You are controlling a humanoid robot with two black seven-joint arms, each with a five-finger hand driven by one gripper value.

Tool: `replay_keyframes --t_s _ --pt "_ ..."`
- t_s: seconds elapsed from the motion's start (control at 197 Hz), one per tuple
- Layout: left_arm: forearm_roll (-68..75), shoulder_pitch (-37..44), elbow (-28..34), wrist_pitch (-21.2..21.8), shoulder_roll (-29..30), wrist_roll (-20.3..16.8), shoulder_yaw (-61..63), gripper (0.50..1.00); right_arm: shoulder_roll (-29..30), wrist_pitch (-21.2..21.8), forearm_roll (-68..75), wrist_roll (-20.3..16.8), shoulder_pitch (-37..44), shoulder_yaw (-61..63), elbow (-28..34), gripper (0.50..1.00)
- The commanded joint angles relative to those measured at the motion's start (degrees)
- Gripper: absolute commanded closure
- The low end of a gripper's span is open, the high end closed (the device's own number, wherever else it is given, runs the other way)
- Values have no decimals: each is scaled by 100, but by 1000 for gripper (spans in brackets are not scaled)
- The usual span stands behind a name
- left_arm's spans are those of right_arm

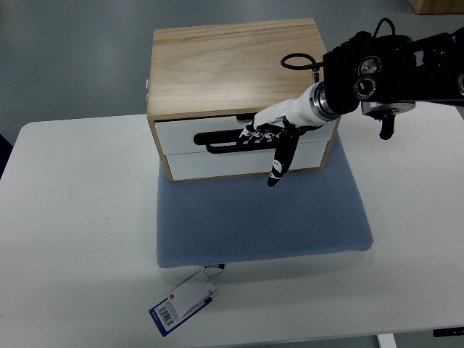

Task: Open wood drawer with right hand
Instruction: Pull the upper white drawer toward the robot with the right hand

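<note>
One right hand (270, 136) hooks curled fingers (255, 134) around the wood drawer's (199, 136) black handle (221, 142); next, pull outward.

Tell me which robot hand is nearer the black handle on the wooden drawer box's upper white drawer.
Right. The right hand has its fingers at the black handle of the upper white drawer, apparently hooked around it. The left hand is out of view.

One top cam — steep downward look from robot's side, mid-range.
</note>
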Motion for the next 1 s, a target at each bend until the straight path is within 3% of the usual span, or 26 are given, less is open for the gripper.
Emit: replay_keyframes --t_s 0.0,0.244,0.29,0.605,0.728,0.997 --pt "0 0 0 0 0 4 0 500 -18 139 0 0 51 0 50 589" --pt "0 0 0 0 0 -4 0 500 -88 649 -8 0 166 0 121 587" --pt "0 0 0 0 0 -4 0 500 -176 930 -8 9 245 0 226 587" --pt "0 0 0 0 0 4 0 500 -291 1739 0 35 368 26 393 585" --pt "0 0 0 0 0 -4 0 500 -308 1934 0 35 368 35 402 583" --pt "0 0 0 0 0 -4 0 500 -379 1934 -8 44 482 70 437 583"
